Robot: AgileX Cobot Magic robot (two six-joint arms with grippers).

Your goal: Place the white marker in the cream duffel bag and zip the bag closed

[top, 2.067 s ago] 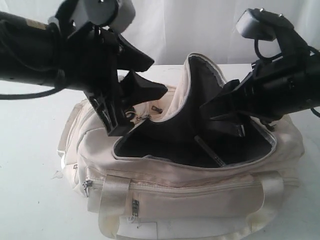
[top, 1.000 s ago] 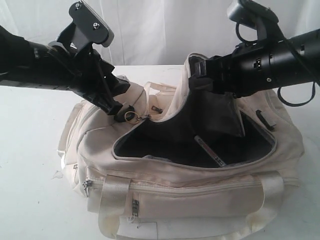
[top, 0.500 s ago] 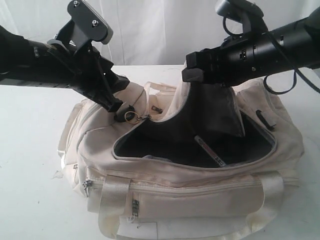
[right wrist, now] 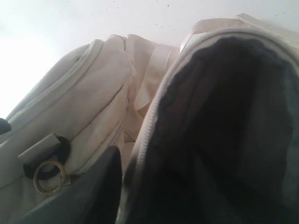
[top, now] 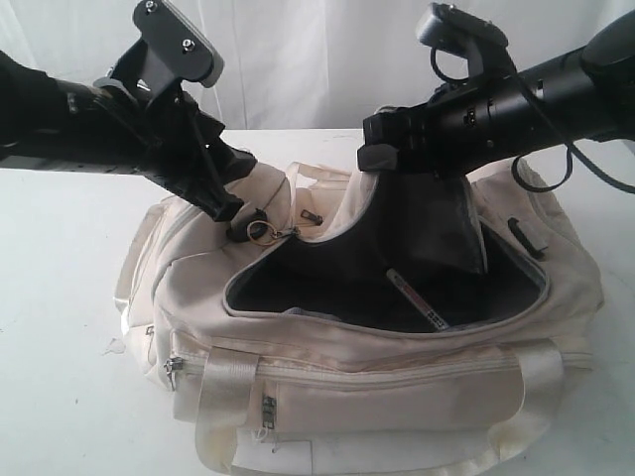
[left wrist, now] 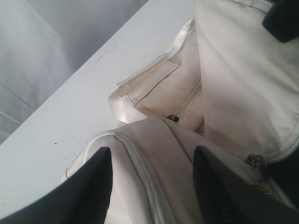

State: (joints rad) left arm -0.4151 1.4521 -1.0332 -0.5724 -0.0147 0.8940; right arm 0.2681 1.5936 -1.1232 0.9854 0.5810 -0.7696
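The cream duffel bag (top: 377,387) sits on the desk (top: 60,297), in from its far edge, its main zip open and its flap raised. The white marker (top: 417,299) lies tilted on the dark lining inside. The left gripper (left wrist: 150,161) spreads its fingers (left wrist: 96,186) wide over the bag's left end, just beside the zip ring (top: 258,231), gripping nothing. The right gripper (top: 380,151) meets the top of the flap; one finger (right wrist: 100,184) lies against the flap's zip edge, but the other is hidden, so I cannot tell whether they clamp it.
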